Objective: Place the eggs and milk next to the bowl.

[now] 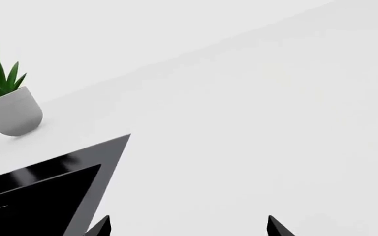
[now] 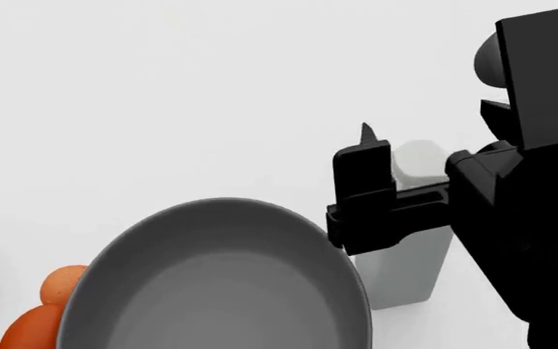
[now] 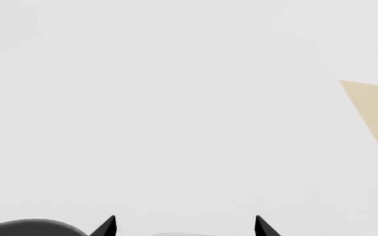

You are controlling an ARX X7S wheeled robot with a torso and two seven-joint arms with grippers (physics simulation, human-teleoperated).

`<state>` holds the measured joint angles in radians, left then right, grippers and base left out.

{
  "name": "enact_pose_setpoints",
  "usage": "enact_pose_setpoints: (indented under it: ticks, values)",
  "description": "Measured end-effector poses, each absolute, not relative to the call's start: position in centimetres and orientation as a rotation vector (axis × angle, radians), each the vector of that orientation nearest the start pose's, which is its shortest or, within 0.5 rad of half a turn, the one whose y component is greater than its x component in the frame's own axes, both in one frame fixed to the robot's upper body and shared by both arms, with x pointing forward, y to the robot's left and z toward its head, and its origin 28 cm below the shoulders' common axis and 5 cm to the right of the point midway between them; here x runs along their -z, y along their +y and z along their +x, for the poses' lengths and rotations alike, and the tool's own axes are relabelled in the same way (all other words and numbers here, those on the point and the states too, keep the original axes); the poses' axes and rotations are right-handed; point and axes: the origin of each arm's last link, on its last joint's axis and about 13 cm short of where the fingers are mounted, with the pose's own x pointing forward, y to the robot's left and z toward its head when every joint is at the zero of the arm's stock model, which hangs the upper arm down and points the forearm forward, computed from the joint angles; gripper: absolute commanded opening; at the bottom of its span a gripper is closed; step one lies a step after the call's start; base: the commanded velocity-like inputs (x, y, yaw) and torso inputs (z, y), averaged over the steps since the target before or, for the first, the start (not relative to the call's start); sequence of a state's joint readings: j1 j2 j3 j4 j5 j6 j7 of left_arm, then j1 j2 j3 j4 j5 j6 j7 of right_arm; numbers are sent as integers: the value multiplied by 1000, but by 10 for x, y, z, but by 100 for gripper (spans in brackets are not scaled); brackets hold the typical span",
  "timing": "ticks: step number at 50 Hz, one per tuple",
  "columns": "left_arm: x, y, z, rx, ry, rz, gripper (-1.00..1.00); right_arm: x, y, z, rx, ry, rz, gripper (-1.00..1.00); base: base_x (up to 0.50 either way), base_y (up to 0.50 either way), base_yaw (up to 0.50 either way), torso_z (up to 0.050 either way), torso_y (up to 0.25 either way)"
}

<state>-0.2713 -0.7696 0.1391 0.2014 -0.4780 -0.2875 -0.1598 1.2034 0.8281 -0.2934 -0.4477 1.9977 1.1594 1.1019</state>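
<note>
Filling the near edge of your head view, the bowl (image 2: pixel 226 283) has both eggs (image 2: pixel 41 316) touching its left rim and the milk (image 2: pixel 410 240) upright just beside its right rim. By the look of it, placement is essentially done; you only need to clear the right arm. Your right gripper (image 3: pixel 183 227) straddles the milk's cap, and I cannot tell if it clamps. Your left gripper (image 1: pixel 189 228) is spread apart, empty. No writing or labels are readable.

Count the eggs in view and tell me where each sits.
2. One egg lies against the bowl on its left; the other egg sits nearer the camera, touching the first. The bowl may hide more.
</note>
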Motion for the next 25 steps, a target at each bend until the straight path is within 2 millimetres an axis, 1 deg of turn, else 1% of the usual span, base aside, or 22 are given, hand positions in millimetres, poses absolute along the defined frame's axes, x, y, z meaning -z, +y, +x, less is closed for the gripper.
enact_pose_setpoints:
  ticks: [16, 25]
  values:
    - [-148, 340, 247, -26, -119, 312, 100, -353, -148, 189, -172, 28, -90, 100, 0, 0, 0, 0, 0]
    - [-157, 342, 244, -38, -144, 304, 100, -367, -155, 182, -140, -22, -70, 100, 0, 0, 0, 0, 0]
